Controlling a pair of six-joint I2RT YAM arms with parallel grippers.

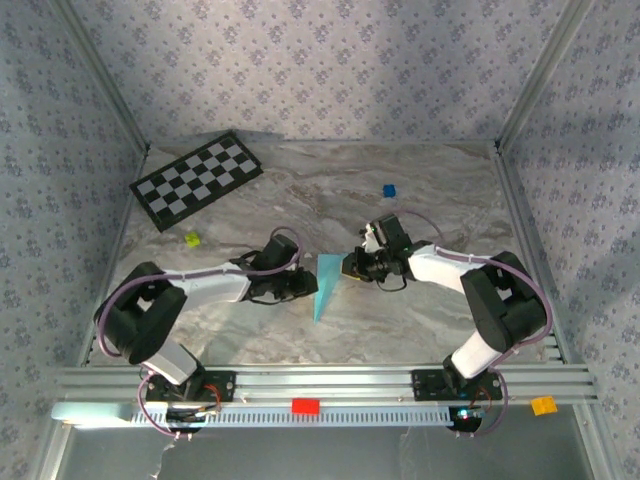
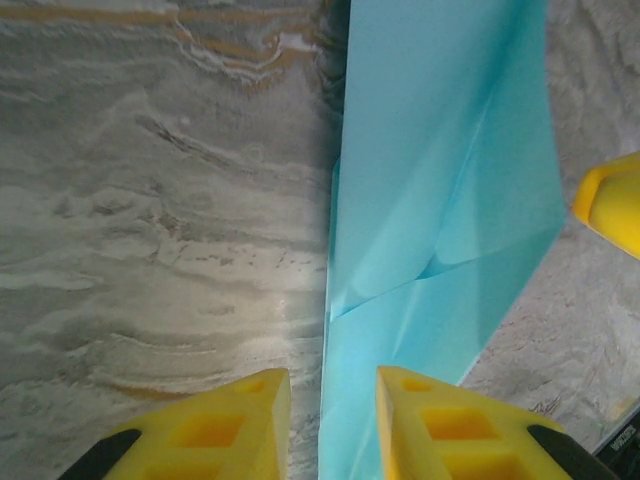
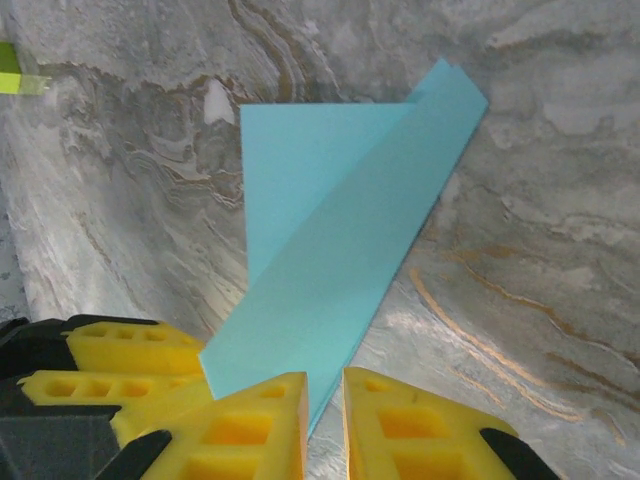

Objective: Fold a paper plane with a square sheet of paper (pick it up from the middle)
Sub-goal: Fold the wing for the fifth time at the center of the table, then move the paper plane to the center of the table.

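top external: left hand (image 1: 301,284) and right hand (image 1: 351,266) flank paper plane (image 1: 326,283).

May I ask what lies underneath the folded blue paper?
Grey marbled table shows around the paper plane; the patch directly beneath it is covered, so anything there cannot be seen.

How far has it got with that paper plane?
Mostly folded: the blue sheet is already a narrow pointed dart with creases. In hand: left gripper and right gripper straddle its edges, jaws slightly parted. Remaining: probably final wing folds, though I can't be sure.
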